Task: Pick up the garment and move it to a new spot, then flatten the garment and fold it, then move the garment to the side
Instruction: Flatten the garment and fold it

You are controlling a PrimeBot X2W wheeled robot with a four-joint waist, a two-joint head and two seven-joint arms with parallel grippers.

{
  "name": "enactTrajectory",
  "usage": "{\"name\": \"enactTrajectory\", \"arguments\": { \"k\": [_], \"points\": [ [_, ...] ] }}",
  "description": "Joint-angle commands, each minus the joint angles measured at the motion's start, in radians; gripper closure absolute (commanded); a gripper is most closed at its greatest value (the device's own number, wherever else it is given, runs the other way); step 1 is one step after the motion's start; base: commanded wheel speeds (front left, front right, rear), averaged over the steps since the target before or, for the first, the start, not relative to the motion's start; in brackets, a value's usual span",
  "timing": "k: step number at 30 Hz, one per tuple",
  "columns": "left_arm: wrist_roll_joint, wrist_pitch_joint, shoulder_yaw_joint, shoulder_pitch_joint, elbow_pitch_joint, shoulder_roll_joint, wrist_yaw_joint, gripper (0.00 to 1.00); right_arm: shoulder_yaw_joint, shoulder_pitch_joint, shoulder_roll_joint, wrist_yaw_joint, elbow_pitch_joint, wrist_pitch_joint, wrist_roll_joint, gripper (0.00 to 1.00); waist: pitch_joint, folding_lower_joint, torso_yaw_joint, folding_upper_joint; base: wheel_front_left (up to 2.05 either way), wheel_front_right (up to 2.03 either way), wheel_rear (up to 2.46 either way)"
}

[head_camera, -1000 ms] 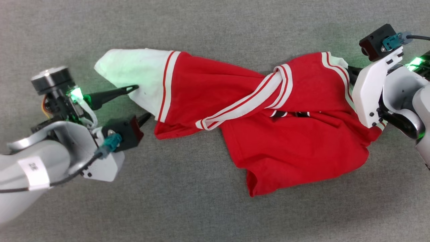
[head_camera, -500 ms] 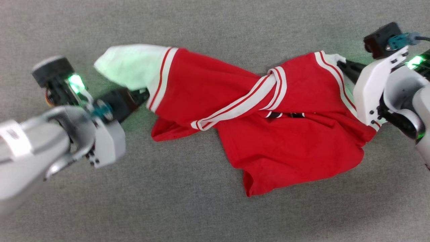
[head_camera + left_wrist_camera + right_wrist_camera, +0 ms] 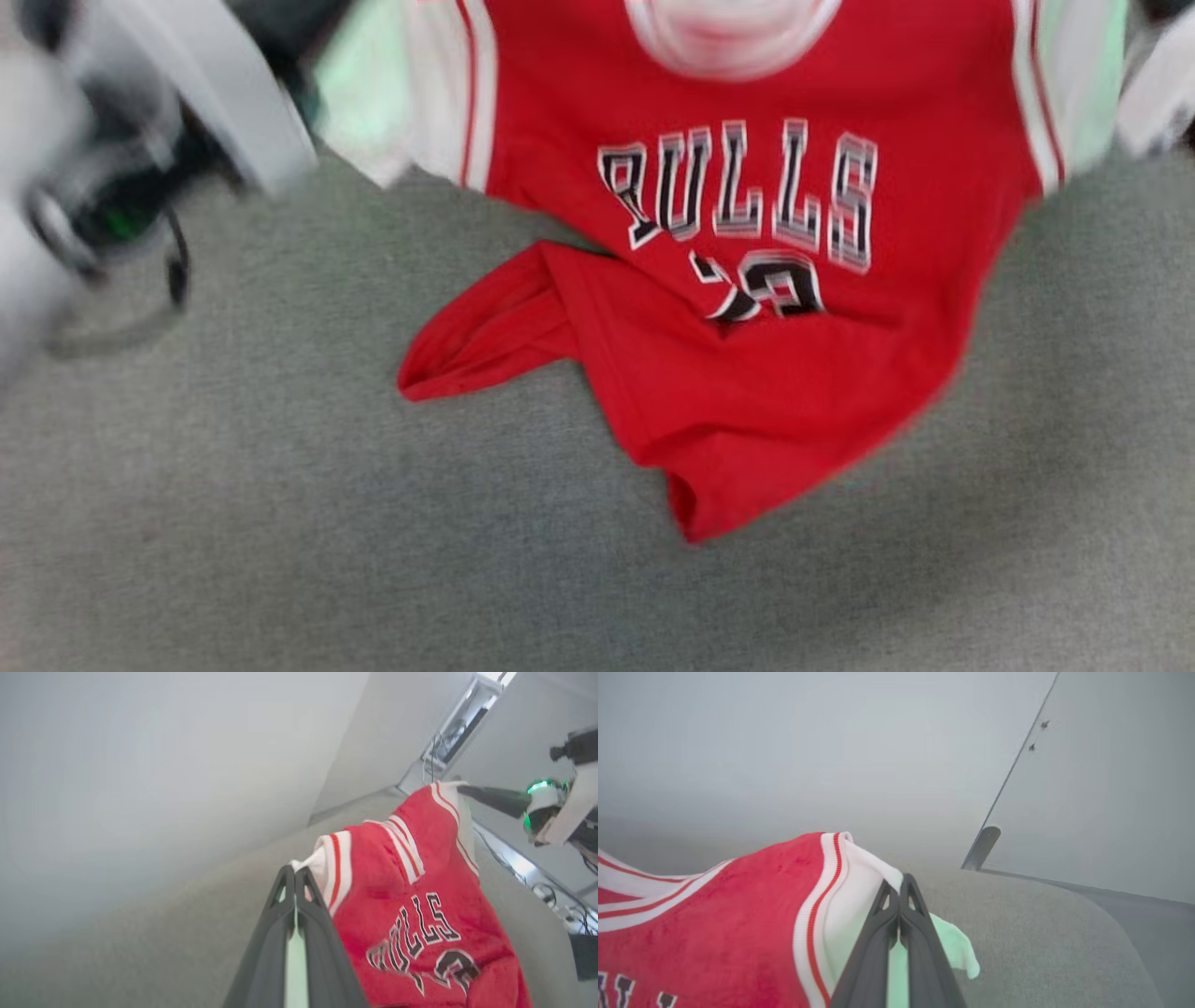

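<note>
Red shirt [image 3: 794, 392] hangs across your frame's top, left pincer [image 3: 295, 877] and right pincer [image 3: 897, 887] each pinching a white sleeve.

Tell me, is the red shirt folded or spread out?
Mostly spread: the shirt hangs stretched by its sleeves, lettering showing, but its bottom lies bunched.

My left hand [image 3: 295, 870] and my right hand [image 3: 896, 882] are both pinched shut on the shirt [image 3: 411, 914]. Seen from my head, my left arm [image 3: 224, 103] is a blur at ten o'clock and my right arm [image 3: 1153, 103] at two.
</note>
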Motion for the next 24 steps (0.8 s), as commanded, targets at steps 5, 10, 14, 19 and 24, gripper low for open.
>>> {"name": "enactTrajectory", "arguments": {
  "k": [5, 10, 14, 19, 24],
  "points": [
    [-0.104, -0.030, 0.127, -0.164, 0.280, -0.111, 0.001, 1.00, -0.243, -0.191, 0.167, -0.001, 0.115, -0.112, -0.147, 1.00, 0.021, 0.0000, -0.045, 0.0000, 0.00, 0.00, 0.00],
    [-0.105, -0.119, 0.207, -0.325, 0.477, -0.193, 0.001, 1.00, -0.427, -0.387, 0.272, -0.001, 0.179, -0.242, -0.335, 1.00, 0.013, 0.0000, -0.061, 0.0000, 0.00, 0.00, 0.00],
    [-0.079, -0.201, 0.243, -0.403, 0.531, -0.213, 0.001, 1.00, -0.518, -0.482, 0.322, -0.001, 0.199, -0.310, -0.457, 1.00, 0.001, 0.0000, -0.063, 0.0000, 0.00, 0.00, 0.00],
    [-0.047, -0.227, 0.211, -0.356, 0.445, -0.171, 0.001, 1.00, -0.516, -0.480, 0.352, -0.001, 0.241, -0.315, -0.491, 1.00, -0.007, 0.0000, -0.047, 0.0000, 0.00, 0.00, 0.00],
    [-0.058, -0.248, 0.191, -0.218, 0.337, -0.094, 0.001, 1.00, -0.427, -0.393, 0.352, -0.001, 0.261, -0.321, -0.470, 1.00, -0.007, 0.0000, -0.031, 0.0000, 0.00, 0.00, 0.00]
  ]
}}
